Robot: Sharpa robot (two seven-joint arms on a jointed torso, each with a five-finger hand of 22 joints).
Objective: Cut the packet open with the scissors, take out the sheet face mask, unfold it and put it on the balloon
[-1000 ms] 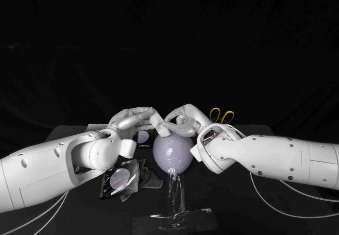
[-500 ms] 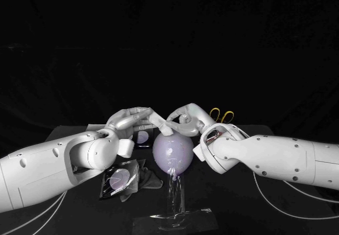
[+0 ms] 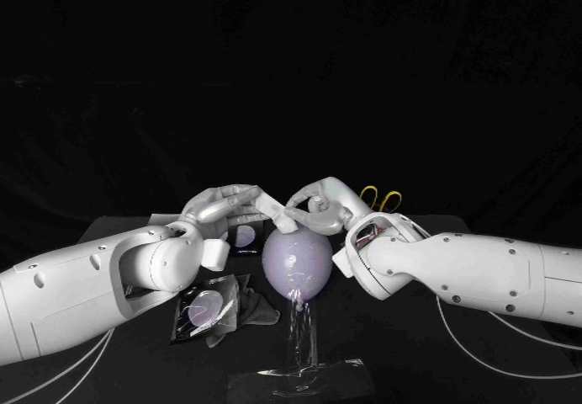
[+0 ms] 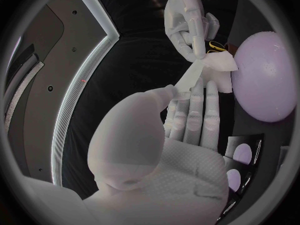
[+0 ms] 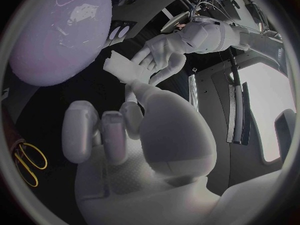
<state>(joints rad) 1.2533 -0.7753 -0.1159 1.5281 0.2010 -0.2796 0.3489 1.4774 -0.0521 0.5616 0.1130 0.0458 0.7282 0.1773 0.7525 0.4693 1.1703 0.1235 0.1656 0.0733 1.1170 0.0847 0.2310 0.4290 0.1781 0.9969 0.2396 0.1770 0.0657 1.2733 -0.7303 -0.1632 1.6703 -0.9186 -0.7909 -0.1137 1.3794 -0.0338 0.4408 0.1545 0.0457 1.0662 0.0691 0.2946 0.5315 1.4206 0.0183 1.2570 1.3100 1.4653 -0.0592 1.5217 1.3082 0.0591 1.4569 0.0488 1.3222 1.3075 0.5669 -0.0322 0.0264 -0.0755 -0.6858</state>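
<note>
The sheet face mask point(image 3: 280, 216) is seen folded into a narrow white strip, out of the packet and held up over the bench point(image 3: 390, 338) between the 2 hands. It is placed at 12 o'clock of the balloon point(image 3: 297, 265), just above its top; whether it touches the balloon cannot be told.

One end of the strip is pinched by the left hand point(image 3: 224, 206), which is reached in from 9 o'clock. In the left wrist view the strip point(image 4: 199, 74) is pressed by the thumb against the outstretched fingers point(image 4: 207, 110). The other end is gripped by the right hand point(image 3: 318, 204), reached in from 3 o'clock. Its fingers point(image 4: 187, 22) are closed on the wider end of the mask, and that end is also seen in the right wrist view point(image 5: 121, 68).

The lilac balloon is carried upright on a clear stand point(image 3: 298, 370) at the near middle of the bench. The packet point(image 3: 203, 310) is laid flat at 8 o'clock of the balloon, near it but apart. The scissors point(image 3: 383, 199), known by their yellow handles, are left at 1 o'clock of the balloon, behind the right wrist and untouched by either hand.
</note>
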